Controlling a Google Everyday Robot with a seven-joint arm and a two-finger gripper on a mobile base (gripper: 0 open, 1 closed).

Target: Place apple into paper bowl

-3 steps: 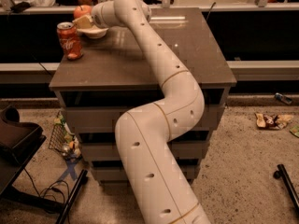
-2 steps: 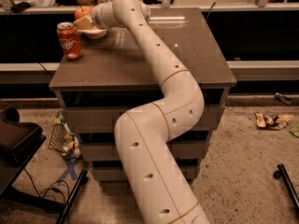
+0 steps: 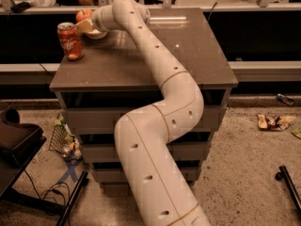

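Note:
The orange-red apple (image 3: 83, 14) is at the tip of my gripper (image 3: 85, 24), at the far left of the table. The gripper is slightly open by the apple, just above and to the left of the cream-white paper bowl (image 3: 97, 34). The bowl stands on the table and my wrist hides most of it. My arm reaches across the table top from the lower right.
A red soda can (image 3: 70, 41) stands upright at the table's left edge, just in front of the gripper. The brown table top (image 3: 188, 55) sits on a drawer unit. A counter rail runs behind the table. Cables and litter lie on the floor.
Almost nothing. The gripper and the apple have moved down slightly by the bowl, and the can has not moved.

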